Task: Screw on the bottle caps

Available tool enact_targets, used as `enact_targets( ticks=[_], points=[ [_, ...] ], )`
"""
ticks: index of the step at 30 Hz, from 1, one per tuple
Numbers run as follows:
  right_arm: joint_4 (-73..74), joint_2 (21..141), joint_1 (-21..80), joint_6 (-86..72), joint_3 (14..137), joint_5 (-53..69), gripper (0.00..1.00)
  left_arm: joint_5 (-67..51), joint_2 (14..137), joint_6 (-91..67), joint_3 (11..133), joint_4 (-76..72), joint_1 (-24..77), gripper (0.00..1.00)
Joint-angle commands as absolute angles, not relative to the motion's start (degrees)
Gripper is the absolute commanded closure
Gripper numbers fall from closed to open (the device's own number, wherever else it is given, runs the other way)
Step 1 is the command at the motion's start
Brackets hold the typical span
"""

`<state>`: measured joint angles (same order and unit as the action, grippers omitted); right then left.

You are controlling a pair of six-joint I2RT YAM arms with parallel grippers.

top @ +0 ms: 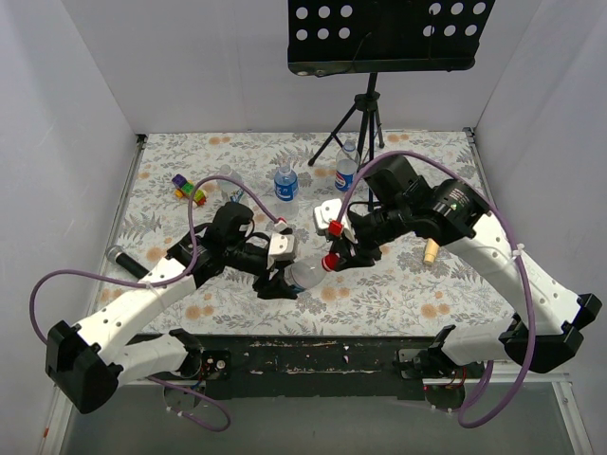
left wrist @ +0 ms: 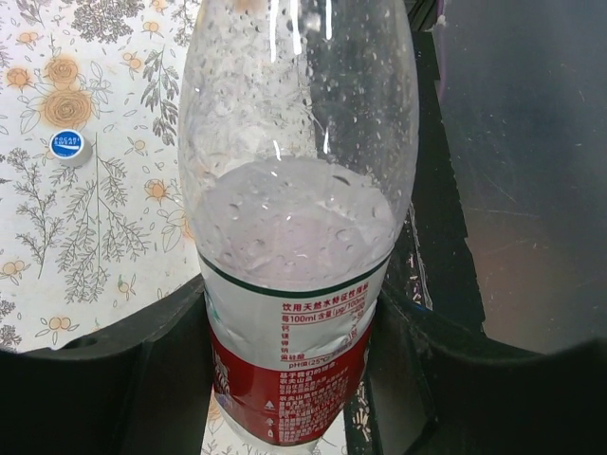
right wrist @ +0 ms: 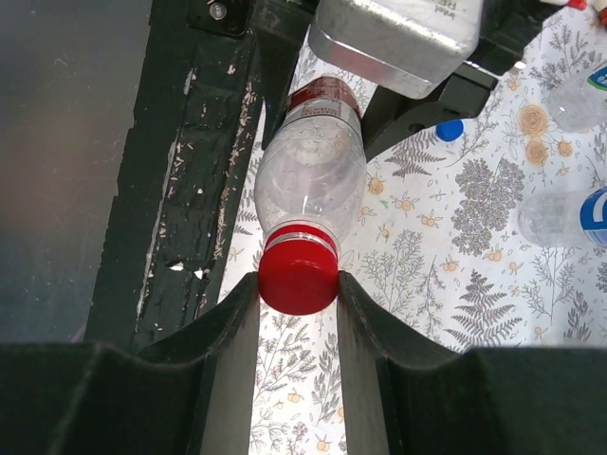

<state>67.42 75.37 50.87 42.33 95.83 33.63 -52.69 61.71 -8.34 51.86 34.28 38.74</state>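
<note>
Right fingers [right wrist: 230, 334] pinch red cap [right wrist: 299, 276] on bottle [right wrist: 309, 175].

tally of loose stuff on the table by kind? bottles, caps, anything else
Bottles: 4, one held bottle, three farther back
Caps I can make out: 3, red cap on the held bottle, blue cap and blue-topped white cap loose
Toy block: 1
Tan stick: 1
Black cylinder: 1
Total: 10

Robotics lab cell, white panel walls [top: 66, 114], floral-cloth table [top: 417, 294], perforated stand [top: 389, 33] on tripod [top: 366, 118]
</note>
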Motion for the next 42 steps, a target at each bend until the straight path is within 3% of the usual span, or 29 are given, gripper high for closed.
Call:
enact_targets(
  ticks=[1,8,13,20,29,33,42],
  points=[
    [66.1,77.1,52.8,40.0,93.4,34.7,0.81,-57.5,57.2,-12.5,51.3,15.0,38.8,0.82],
    [64.1,77.9,52.8,35.1,94.0,31.0,0.84,-46.3,53.6,-17.7,45.4,5.4,39.1,0.85],
    [61.5,78.0,52.8,28.7,94.0,26.4,0.94,-37.5,51.0,-17.8,41.7,0.6,40.4,0.85],
    [58.4,78.2,52.8,20.4,92.8,22.9,0.96,-32.1,48.3,-18.5,37.7,-5.9,42.1,0.84],
    [58.5,81.6,52.6,-2.9,98.8,15.5,0.99,-24.7,45.0,-18.8,31.0,-15.6,44.7,0.83],
    [63.1,85.6,52.4,-15.2,103.0,12.1,0.99,-14.8,44.6,-17.4,27.8,-19.8,47.2,0.84],
    [55.0,81.4,52.4,-35.2,94.7,3.4,0.98,12.1,46.2,-8.8,21.8,-32.9,57.2,0.9]
  ],
)
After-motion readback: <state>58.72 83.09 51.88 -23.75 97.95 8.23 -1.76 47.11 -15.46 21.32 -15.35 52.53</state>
